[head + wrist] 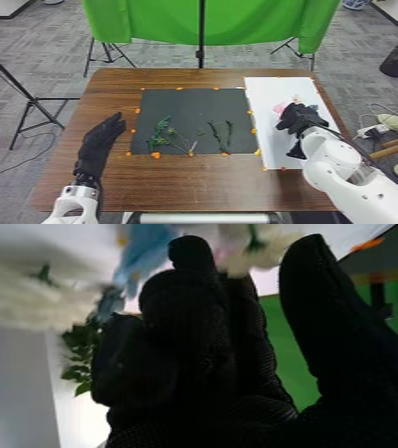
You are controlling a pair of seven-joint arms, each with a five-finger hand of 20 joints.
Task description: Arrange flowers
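Over the white sheet point(266, 92) on the bench point(187, 192), the right hand point(300, 118) is loosely open, thumb apart from the fingers, with a pink flower point(280, 108) just beside it. In the right wrist view, a blue flower point(149, 248) and green leaves point(82, 346) lie beyond its fingers. The left hand point(105, 134) is straight-fingered, well apart from these flowers.

A brown wooden table point(195, 187) with visible grain carries a dark, roughly square mat point(182, 106) in the middle and a long white sheet point(269, 100) on the right, running from near the far edge towards the near part. Small orange pieces point(155, 155) dot the borders of both. On the mat, a leafy green sprig point(160, 132) lies towards the near left, with two dark stems point(228, 137) near each other farther right.
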